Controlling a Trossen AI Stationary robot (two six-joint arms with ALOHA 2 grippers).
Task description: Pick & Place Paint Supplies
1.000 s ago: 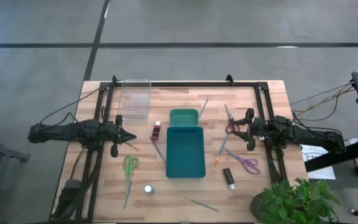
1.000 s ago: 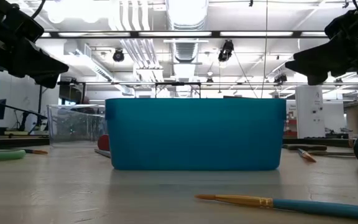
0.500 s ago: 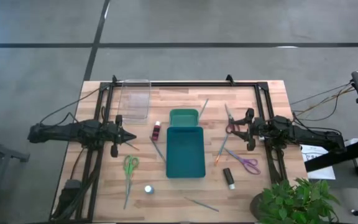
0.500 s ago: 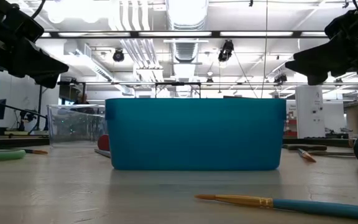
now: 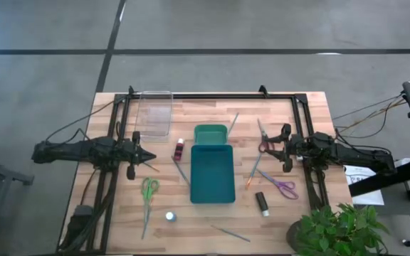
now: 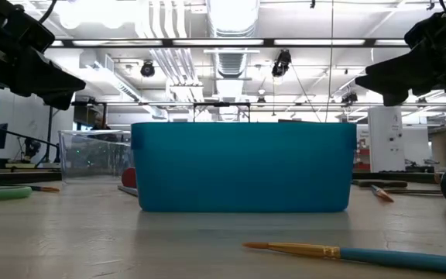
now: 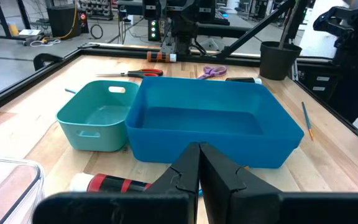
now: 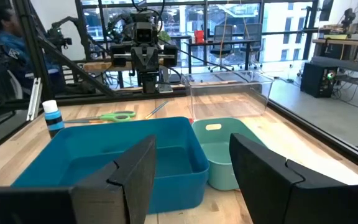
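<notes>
- The left gripper (image 5: 150,156), matte black with tapered fingers, hovers above bare wood with its fingers pressed together on nothing.
- The right gripper (image 5: 267,146), the same dark hard plastic, hangs partway open and empty, its blunt fingers spread over the wood to the right of the bins.
- Between the two grippers sits a deep, smooth blue rectangular plastic bin (image 5: 212,174), touching a smaller teal plastic tray with handle slots (image 5: 210,134).
- Just ahead of the left gripper lies a dark red paint bottle with a white cap (image 5: 179,149), on its side beside the blue bin, with a thin brush (image 5: 181,171) next to it.
- Nearer the table's front edge from that gripper lie green-handled scissors (image 5: 148,195) and an upright white-capped bottle (image 5: 169,215).
- By the right gripper lie red-handled scissors (image 5: 262,139); purple-handled scissors (image 5: 280,184) and a black bottle (image 5: 262,203) are farther forward.
- A clear plastic box (image 5: 154,112) stands at the far edge.
- Plank tabletop (image 5: 191,227) lies open on the left.
</notes>
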